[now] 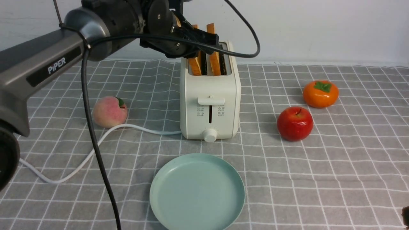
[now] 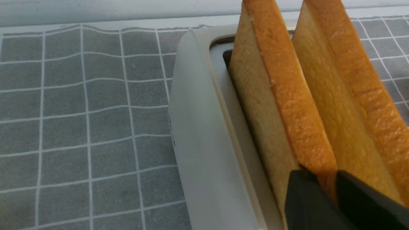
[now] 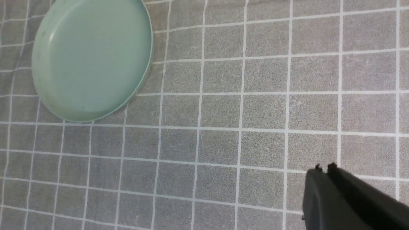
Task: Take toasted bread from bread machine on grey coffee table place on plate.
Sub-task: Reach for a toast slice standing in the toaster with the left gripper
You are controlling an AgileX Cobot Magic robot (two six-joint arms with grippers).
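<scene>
Grey checked bench [image 1: 319,179] before white wall, with the bread machine [image 1: 209,105] directly under the left hand [image 2: 322,175]. Clamped there on the top crust of one toasted bread [image 2: 287,105] slice, upright in its slot, probably for lifting straight out. Closed and empty at the right hand [image 3: 325,167], plate [image 3: 92,60] near it, waiting for the slice.

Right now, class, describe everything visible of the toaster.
The bread machine is cream-white, smooth like plastic, with a front lever, round knob and white cord trailing left. It stands upright on the grey coffee table, behind the plate. Two toasted bread slices stand in its slots; the left pincer grips one.
</scene>
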